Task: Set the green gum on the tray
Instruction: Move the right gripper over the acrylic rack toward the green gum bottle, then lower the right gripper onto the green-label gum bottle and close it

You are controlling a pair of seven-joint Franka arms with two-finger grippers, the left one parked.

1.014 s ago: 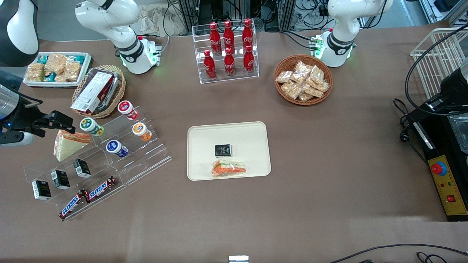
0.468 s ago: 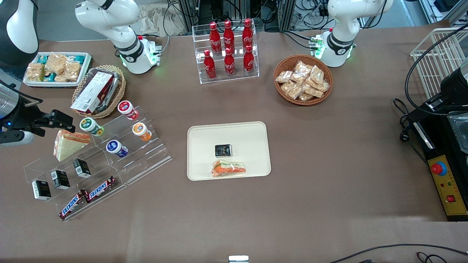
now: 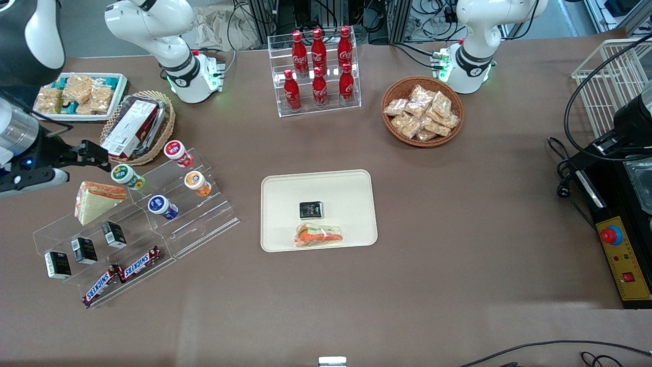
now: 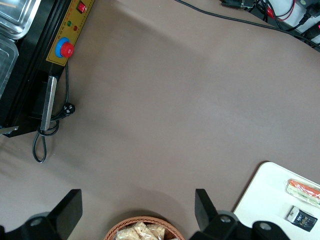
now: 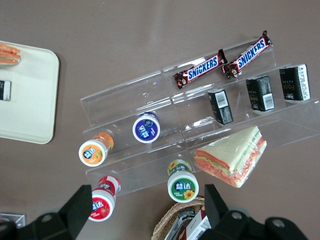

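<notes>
hovering tool [image 3: 104, 162] — beside green gum [image 3: 126, 176]

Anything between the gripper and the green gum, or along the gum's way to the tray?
Nothing visible between the gripper and the green gum. The open gripper hangs well above the green gum on the clear rack. The orange gum stands roughly toward the tray, low enough to lift over.

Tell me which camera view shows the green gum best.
The right wrist view: the green gum shows between the open fingers of the gripper, lid logo facing the camera, on the clear stepped rack. The front view shows the canister only small, beside the gripper. The left wrist view does not show it.
</notes>
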